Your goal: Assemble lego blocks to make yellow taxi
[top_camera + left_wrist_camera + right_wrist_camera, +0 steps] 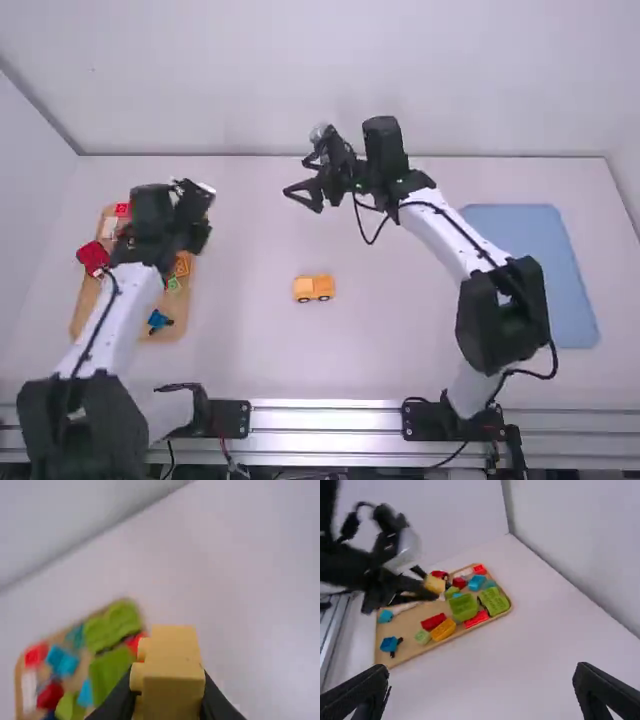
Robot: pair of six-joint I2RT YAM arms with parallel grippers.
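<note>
Left gripper (168,697), raised by the wooden tray (410,622) at left: jaws closed on a yellow studded block (175,652). Gripped near one end, most of it projects past the jaws, studs exposed; presumably leaves the block free for seating. Yellow toy taxi (314,288), part-built by my reading, stands wheels down on the counter (400,350), between the arms, likely for access from both sides. Right gripper (482,680), far of the taxi: jaws wide, empty, perhaps ready to take the block.
</note>
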